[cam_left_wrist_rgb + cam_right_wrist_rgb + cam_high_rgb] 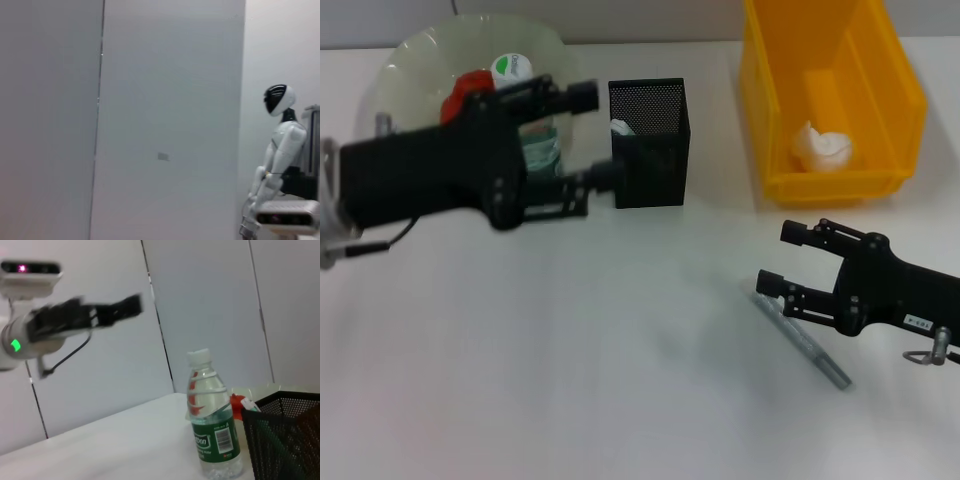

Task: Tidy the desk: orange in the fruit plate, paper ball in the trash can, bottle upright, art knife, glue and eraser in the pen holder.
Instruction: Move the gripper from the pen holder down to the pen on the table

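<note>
The white tabletop [620,360] carries a grey metallic stick [802,340] nearest me, just beside my right claw [772,256], fingers apart and empty. Farther off, my left claw [600,135], spread and empty, hovers by the pen holder [650,142] and upright bottle [520,90]. The orange [470,88] sits in the fruit plate [410,60], the paper ball [820,146] in the trash can [830,90].

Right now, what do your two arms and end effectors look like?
Both are matte black with slim, linked two-finger end effectors. The left end effector sits on a bulky black housing with a thin black cable looping off a silver wrist. The right end effector carries a small white label and a metal ring.
</note>
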`<state>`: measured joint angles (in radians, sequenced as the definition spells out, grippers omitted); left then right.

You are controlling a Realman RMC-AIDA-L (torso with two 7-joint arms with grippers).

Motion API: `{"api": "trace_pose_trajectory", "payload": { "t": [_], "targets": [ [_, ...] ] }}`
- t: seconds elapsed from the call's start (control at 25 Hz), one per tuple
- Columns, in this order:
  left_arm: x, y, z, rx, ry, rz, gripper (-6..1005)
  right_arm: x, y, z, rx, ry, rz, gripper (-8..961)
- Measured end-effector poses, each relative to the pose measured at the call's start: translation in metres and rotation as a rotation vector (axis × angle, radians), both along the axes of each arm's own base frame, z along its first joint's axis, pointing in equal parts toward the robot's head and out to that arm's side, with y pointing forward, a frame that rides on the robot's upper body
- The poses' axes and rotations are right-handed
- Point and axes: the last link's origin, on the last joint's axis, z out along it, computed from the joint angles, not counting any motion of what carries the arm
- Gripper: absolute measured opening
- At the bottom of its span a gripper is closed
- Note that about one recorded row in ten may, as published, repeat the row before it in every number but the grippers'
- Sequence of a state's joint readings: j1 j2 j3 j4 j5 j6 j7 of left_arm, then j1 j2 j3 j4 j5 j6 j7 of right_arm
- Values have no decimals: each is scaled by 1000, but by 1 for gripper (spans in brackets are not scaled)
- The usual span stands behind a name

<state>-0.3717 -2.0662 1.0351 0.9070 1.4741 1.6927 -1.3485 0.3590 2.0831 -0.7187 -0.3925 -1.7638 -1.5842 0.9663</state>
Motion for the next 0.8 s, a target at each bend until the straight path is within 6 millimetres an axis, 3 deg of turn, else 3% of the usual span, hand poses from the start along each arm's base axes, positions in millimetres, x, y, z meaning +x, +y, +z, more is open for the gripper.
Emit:
{"api": "trace_pose_trajectory", "payload": {
  "t": [0.16, 0.24, 0.4, 0.6, 0.8],
  "targets": [
    [-4, -7, -1, -5, -1, -9, 752, -4, 8, 13, -27, 32, -38, 760],
    [-19, -22, -7, -51, -16, 19, 792, -8, 17, 28, -51, 48, -72, 760],
    [-30, -29, -14, -84, -33, 60, 834, -22, 38, 66, -108, 18, -154, 760],
    [-37, -36, -23, -97, 8, 42, 835, -61, 59, 107, -206, -148, -220, 759],
    [-43, -43, -33, -142, 31, 51, 834, -99, 73, 115, -305, -354, -298, 759]
  ]
}}
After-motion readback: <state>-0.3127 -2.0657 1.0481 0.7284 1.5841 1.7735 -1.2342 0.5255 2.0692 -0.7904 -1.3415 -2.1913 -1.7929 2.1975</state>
